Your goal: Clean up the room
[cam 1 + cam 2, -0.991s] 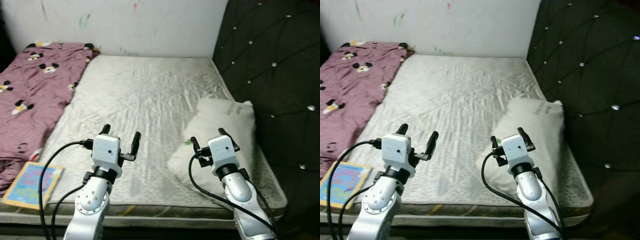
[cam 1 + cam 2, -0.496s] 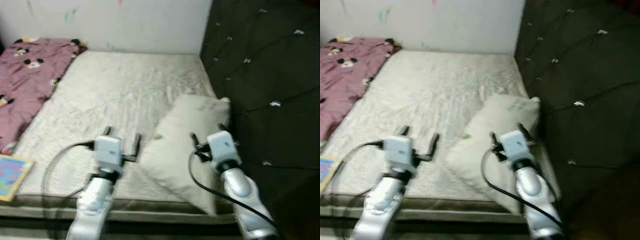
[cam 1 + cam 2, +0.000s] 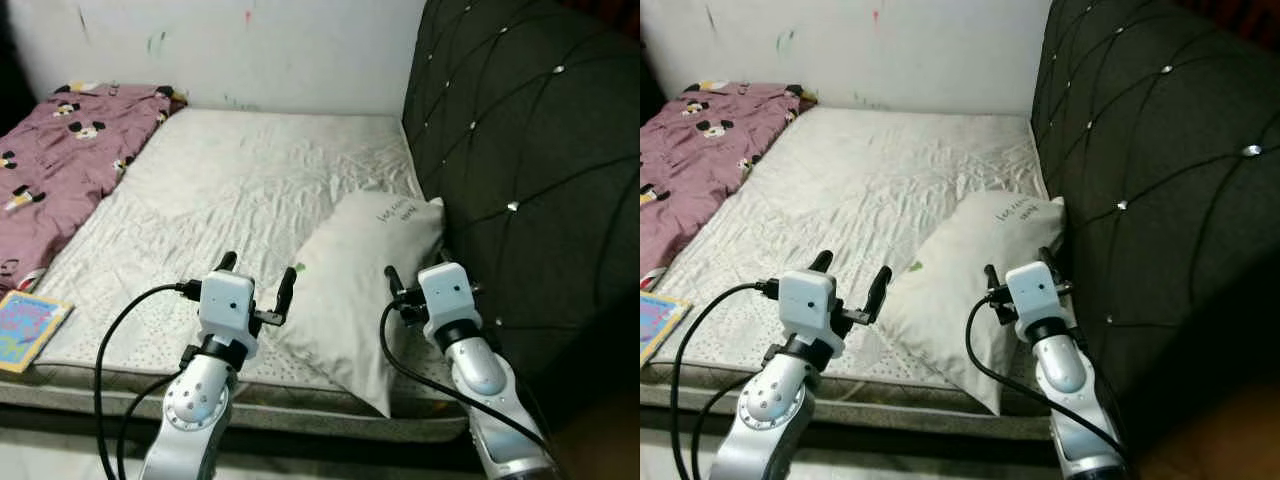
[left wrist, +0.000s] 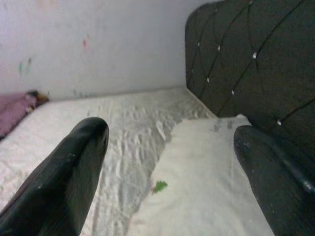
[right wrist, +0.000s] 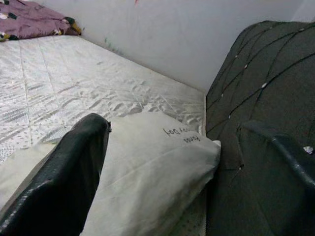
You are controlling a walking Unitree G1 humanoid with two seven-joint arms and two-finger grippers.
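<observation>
White pillow [image 3: 360,285] with small dark lettering and a green mark is lying lower centre-right on the bare quilted mattress [image 3: 250,190], its far end touching the dark tufted headboard [image 3: 520,170] at frame right. Left gripper [image 3: 255,285] and right gripper [image 3: 420,285] are both hovering with fingers spread, flanking the pillow's near end. Pink patterned blanket [image 3: 60,160] is sitting upper left and a colourful book [image 3: 25,330] at the mattress's lower-left edge, leaving the middle open.
</observation>
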